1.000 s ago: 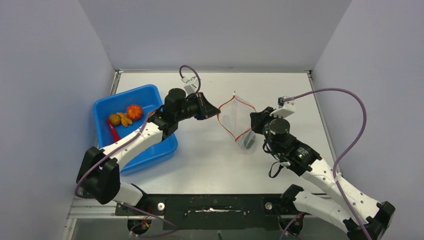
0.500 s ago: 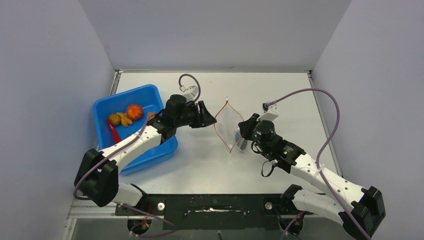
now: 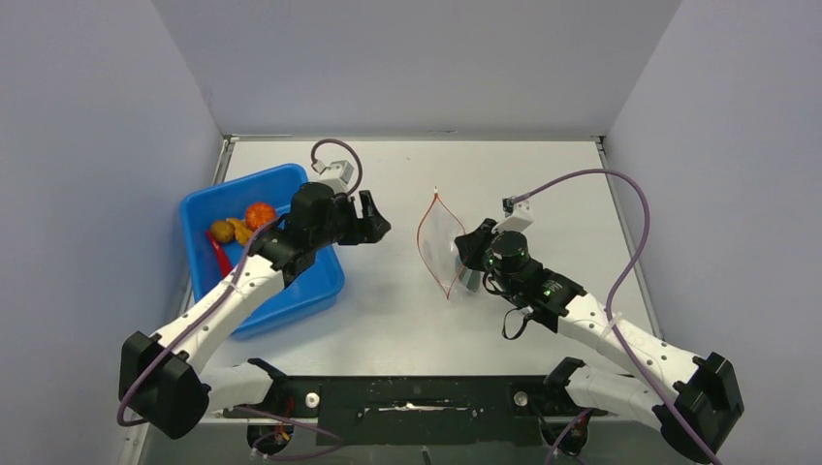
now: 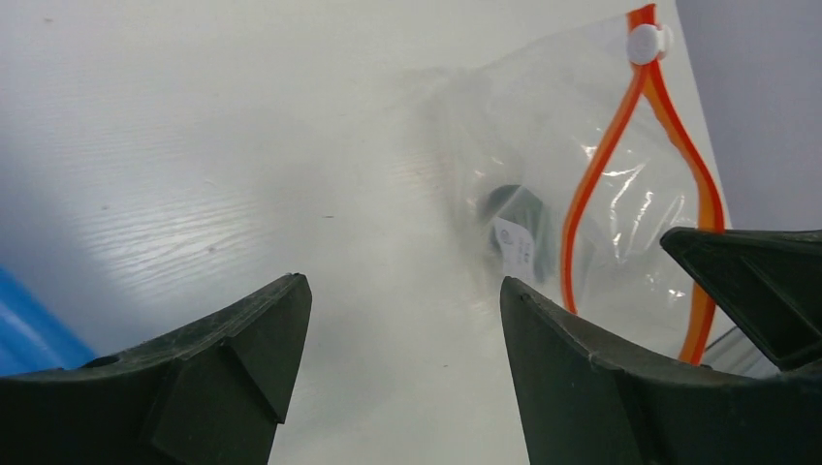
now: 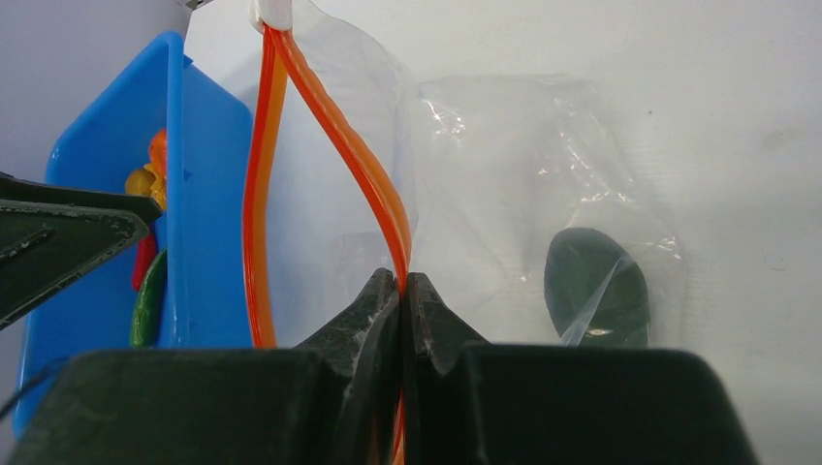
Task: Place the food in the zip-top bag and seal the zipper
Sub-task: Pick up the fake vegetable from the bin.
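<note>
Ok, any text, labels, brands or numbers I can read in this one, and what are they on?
None can be read.
Small white label, apparently on the dark green piece inside the zip-top bag, left wrist view: its print is too blurred to read.

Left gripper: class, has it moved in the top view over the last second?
Yes. The left gripper has drawn back leftward toward the blue tray, away from the zip-top bag.

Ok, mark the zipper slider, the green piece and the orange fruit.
zipper slider (image 4: 648,44): left wrist view, its white tab.
green piece (image 5: 593,281): right wrist view, its middle.
orange fruit (image 3: 258,215): top external view, its top.
</note>
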